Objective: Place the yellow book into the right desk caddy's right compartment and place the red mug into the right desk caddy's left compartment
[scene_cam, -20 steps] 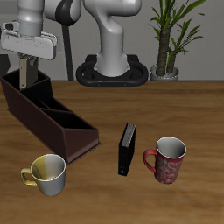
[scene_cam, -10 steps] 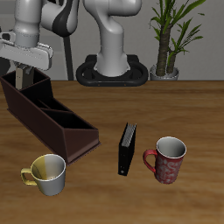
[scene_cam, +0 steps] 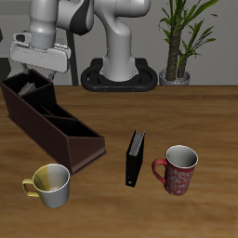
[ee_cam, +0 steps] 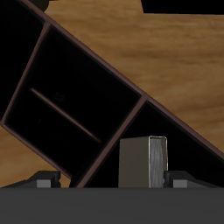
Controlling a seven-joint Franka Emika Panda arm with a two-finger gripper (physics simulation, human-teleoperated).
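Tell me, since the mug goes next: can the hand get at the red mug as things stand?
Probably yes. The red mug stands upright in the open, apart from the black book, nothing above it. The hand is over the caddy, far across the table.

Wooden table [scene_cam: 112, 121]; on it: left desk caddy [scene_cam: 56, 125], black book [scene_cam: 136, 156], red mug [scene_cam: 178, 169], silvery mug [scene_cam: 51, 184].

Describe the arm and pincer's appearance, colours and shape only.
Arm: chunky rounded white-grey links, dark joint sections, round black base. Pincer: wide light-grey block body with dark fingers beneath. No cables or markings visible.
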